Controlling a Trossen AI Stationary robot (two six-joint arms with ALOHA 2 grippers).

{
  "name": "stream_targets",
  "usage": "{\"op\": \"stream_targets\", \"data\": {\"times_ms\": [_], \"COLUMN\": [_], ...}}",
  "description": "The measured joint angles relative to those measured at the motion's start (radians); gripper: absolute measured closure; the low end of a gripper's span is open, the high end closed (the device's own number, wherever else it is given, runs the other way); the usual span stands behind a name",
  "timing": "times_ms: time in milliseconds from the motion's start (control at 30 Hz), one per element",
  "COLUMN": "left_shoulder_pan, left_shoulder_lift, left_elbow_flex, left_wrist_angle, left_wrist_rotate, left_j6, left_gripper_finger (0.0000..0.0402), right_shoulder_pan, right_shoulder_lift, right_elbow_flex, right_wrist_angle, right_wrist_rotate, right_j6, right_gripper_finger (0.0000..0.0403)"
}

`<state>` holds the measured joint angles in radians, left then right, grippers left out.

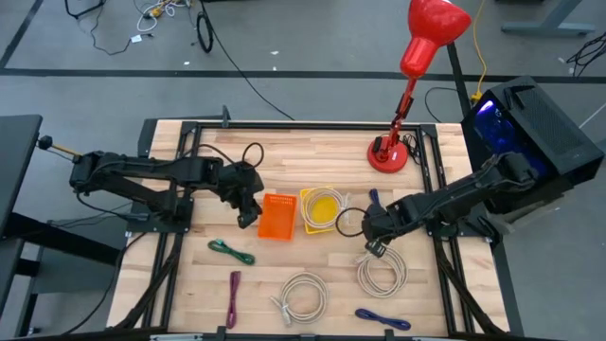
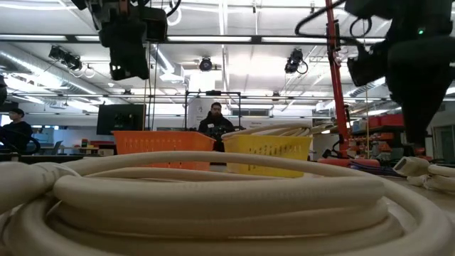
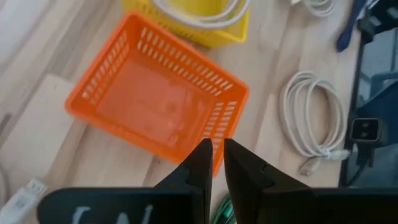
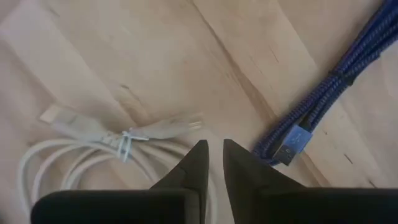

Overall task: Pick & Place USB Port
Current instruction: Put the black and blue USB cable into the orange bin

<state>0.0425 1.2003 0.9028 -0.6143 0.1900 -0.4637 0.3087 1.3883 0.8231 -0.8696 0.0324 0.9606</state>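
While my right gripper point(image 1: 372, 244) hangs over the table beside the yellow basket point(image 1: 320, 209), fingers nearly together and empty, a white USB cable point(image 1: 380, 272) lies coiled just below it. Past those fingers, my right wrist view shows its plug point(image 4: 57, 116) close by, its coil cut off, and a blue cable point(image 4: 323, 99). My left gripper point(image 3: 213, 167), fingers nearly together too, hovers by the orange basket point(image 3: 155, 102).

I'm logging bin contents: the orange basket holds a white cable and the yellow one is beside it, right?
Not quite. The left wrist view shows the orange basket empty; the white cable lies in the yellow basket beside it.
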Motion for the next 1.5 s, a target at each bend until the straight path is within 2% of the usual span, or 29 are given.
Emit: {"op": "stream_targets", "data": {"times_ms": [267, 367, 667, 833, 1033, 1200, 1500], "left_shoulder_pan": [0.000, 0.000, 0.000, 0.000, 0.000, 0.000, 0.000], "left_shoulder_lift": [0.000, 0.000, 0.000, 0.000, 0.001, 0.001, 0.001], "left_elbow_flex": [0.000, 0.000, 0.000, 0.000, 0.000, 0.000, 0.000], "left_wrist_angle": [0.030, 0.030, 0.051, 0.054, 0.083, 0.085, 0.088], "left_wrist_rotate": [0.017, 0.017, 0.017, 0.017, 0.017, 0.017, 0.017], "left_j6": [-0.016, -0.016, -0.015, -0.015, -0.015, -0.014, -0.012], "left_gripper_finger": [0.0358, 0.0358, 0.0358, 0.0358, 0.0358, 0.0358, 0.0358], "right_shoulder_pan": [-0.097, -0.142, -0.237, -0.275, -0.307, -0.315, -0.315], "right_shoulder_lift": [-0.023, -0.046, -0.050, -0.050, -0.050, -0.049, -0.053], "right_elbow_flex": [-0.053, -0.053, -0.053, -0.053, -0.123, -0.210, -0.282], "right_wrist_angle": [0.008, 0.011, -0.028, -0.046, 0.023, 0.151, 0.243], "right_wrist_rotate": [-0.012, 0.014, 0.003, 0.031, 0.029, -0.043, -0.043], "right_j6": [-0.064, -0.087, -0.159, -0.177, -0.168, -0.127, -0.084], "right_gripper_finger": [0.0336, 0.0315, 0.0237, 0.0209, 0.0204, 0.0208, 0.0220]}}
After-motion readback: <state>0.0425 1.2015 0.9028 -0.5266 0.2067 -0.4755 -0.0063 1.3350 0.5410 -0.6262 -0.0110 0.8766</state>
